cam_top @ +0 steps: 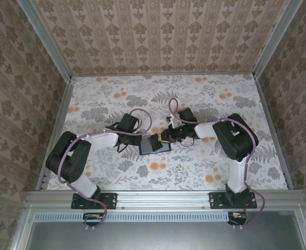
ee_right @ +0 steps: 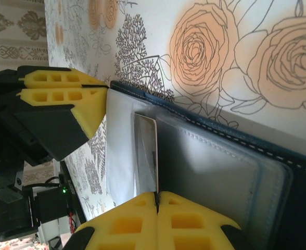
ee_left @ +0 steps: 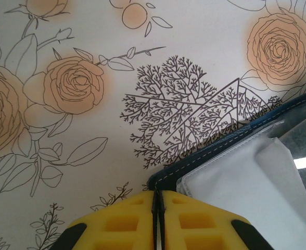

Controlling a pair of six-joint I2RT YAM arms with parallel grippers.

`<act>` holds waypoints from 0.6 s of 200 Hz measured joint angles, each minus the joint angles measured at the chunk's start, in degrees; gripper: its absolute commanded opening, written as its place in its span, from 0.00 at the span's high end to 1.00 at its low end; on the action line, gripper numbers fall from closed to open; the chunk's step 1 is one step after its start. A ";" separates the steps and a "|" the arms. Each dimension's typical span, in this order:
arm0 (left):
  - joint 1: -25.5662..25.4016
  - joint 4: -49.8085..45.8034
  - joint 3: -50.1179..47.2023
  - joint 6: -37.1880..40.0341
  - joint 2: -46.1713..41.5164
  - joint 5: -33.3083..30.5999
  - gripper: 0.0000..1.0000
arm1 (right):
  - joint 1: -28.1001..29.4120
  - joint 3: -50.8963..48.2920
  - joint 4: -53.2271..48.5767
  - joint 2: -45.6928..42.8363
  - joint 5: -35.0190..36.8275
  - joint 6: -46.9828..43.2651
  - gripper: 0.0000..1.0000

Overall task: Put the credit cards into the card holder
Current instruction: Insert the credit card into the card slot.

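The card holder [cam_top: 155, 145] lies open on the floral table between the two arms, navy blue outside with a greyish inside [ee_right: 220, 166]. My left gripper [ee_left: 157, 194] is shut on the holder's stitched corner [ee_left: 205, 156], and it also appears in the right wrist view as the left gripper [ee_right: 103, 88]. My right gripper [ee_right: 156, 195] is shut on one dark grey credit card [ee_right: 146, 153]. The card stands on edge over the holder's inside, next to the clear pocket. From above, the right gripper [cam_top: 167, 138] and the left gripper [cam_top: 141, 139] sit at opposite sides of the holder.
Floral tablecloth [cam_top: 194, 99] stretches behind and in front of the holder. Patterned walls [cam_top: 158, 31] enclose the table at the back and both sides. A metal rail [cam_top: 163, 198] runs along the near edge by the arm bases.
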 measured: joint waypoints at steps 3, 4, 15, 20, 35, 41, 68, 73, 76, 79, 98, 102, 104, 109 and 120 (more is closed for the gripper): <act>0.00 -0.02 0.02 0.00 0.00 0.00 0.88 | 0.00 0.00 0.09 0.02 0.02 0.13 1.00; 0.00 -0.02 0.02 0.00 0.00 0.00 0.88 | 0.00 0.00 0.17 0.02 0.02 0.13 1.00; 0.00 -0.09 0.07 0.00 0.02 0.00 0.88 | 0.00 0.00 0.68 0.15 0.04 0.42 1.00; 0.00 -0.09 0.09 0.00 0.09 0.02 0.88 | 0.00 -0.02 0.98 0.20 0.09 0.55 1.00; 0.00 -0.11 0.15 0.00 0.13 0.02 0.88 | 0.02 -0.52 2.91 0.22 0.37 1.90 1.00; 0.00 -0.11 0.15 0.00 0.13 0.02 0.88 | 0.07 -0.96 4.07 0.22 0.48 2.58 1.00; 0.00 -0.11 0.15 0.00 0.13 0.02 0.88 | 1.05 -2.95 8.68 0.17 1.73 5.51 1.00; 0.00 -0.11 0.15 -0.02 0.15 0.02 0.88 | 1.38 -3.21 9.35 0.13 2.12 6.10 1.00; 0.00 -0.11 0.15 -0.02 0.15 0.00 0.88 | 1.57 -3.39 9.73 0.09 2.25 6.29 1.00; 0.00 -0.11 0.17 -0.02 0.15 0.00 0.88 | 1.84 -3.58 10.32 0.09 2.58 6.71 1.00; 0.00 -0.09 0.15 -0.26 0.15 -0.17 0.89 | 3.21 -4.76 13.57 0.09 4.22 9.22 1.00; 0.00 -0.09 0.15 -0.31 0.15 -0.17 0.89 | 3.52 -5.14 14.40 0.04 4.76 9.64 1.00; 0.00 -0.09 0.15 -0.35 0.15 -0.17 0.88 | 3.63 -5.33 14.71 0.00 4.90 9.97 1.00; 0.00 -0.09 0.15 -0.44 0.15 -0.17 0.89 | 3.98 -6.01 15.91 -0.13 5.70 10.73 1.00; 0.00 -0.09 0.15 -0.48 0.15 -0.20 0.89 | 4.96 -8.35 18.84 -1.14 8.55 12.98 1.00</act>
